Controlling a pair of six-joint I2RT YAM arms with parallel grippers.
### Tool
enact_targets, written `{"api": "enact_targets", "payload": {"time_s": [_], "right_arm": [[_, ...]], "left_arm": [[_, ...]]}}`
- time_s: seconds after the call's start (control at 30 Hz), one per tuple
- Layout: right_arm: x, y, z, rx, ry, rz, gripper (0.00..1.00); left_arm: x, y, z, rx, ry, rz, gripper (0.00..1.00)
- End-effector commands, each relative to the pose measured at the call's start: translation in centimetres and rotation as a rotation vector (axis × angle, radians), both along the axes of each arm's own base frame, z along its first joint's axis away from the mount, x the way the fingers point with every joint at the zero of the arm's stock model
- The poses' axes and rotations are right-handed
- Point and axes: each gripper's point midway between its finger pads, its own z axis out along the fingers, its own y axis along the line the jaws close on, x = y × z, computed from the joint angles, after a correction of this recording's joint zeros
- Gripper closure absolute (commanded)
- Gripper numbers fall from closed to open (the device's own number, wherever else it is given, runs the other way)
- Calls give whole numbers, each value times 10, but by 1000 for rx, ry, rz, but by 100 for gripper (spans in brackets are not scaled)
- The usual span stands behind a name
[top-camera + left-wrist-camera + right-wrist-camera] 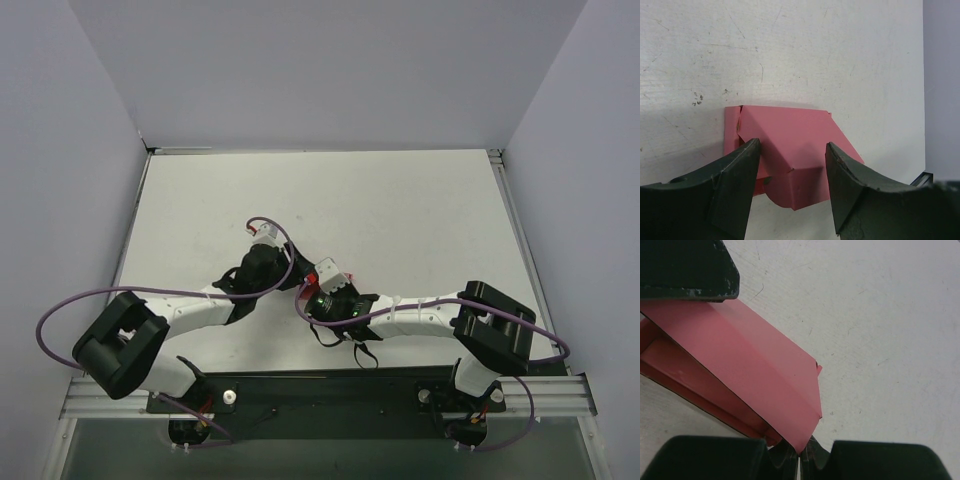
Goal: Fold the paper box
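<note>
- Nearest the arm bases, the right gripper (800, 454) has its jaws closed on one corner of the box (745, 355). That pinch is the anchor, so it should hold firm and not tug.
- The box sits on the table (400, 200) near its middle, about midway between the two arms. It is partly folded: a broad panel slopes up off the surface, and the right wrist view shows a shallow trough beneath it.
- Just past it, the left gripper (793, 146) has its jaws open, one finger (735, 185) on each side of the small front flap. Whether either pad touches the card I cannot tell.
- The step in hand looks to me like turning that flap, or the sloped panel, over along its crease.
- To do it well, the left jaws should meet the card square to the crease and press lightly. Thin card like this would likely buckle beside the fold if it is squeezed hard or at an angle.
- The two grippers work very close together, so a short, slow move seems wise to keep the fingers from knocking.
- Farther back is scuffed white table. Pushing the box that way could drag it out of the pinch, so the fold is better made in place.
</note>
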Motion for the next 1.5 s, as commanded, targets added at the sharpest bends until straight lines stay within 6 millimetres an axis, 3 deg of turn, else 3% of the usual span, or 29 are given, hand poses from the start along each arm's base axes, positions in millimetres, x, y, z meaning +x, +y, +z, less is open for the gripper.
{"api": "enact_targets", "payload": {"time_s": [0.0, 0.7, 0.83, 1.03, 1.13, 1.23, 1.37, 1.47], "right_arm": [[1, 30, 5, 107, -4, 24, 94], [2, 28, 6, 109, -12, 13, 94], [2, 28, 7, 113, -15, 12, 94], [2, 23, 11, 108, -25, 4, 92], [3, 22, 17, 112, -33, 1, 87], [3, 20, 28, 109, -42, -15, 76], [2, 19, 42, 133, -44, -18, 45], [-1, 19, 53, 165, -36, -2, 35]], "left_arm": [[-26, -48, 29, -146, 10, -167, 37], [-38, -77, 59, -217, -23, -219, 39], [-39, -71, 50, -195, -10, -209, 39], [-35, -44, 39, -75, -17, -186, 38], [-36, -26, 37, -22, -26, -175, 36], [-37, -7, 32, 24, -28, -155, 33], [-38, 9, 28, 47, -19, -158, 29], [-39, 17, 26, 74, -21, -164, 25]]}}
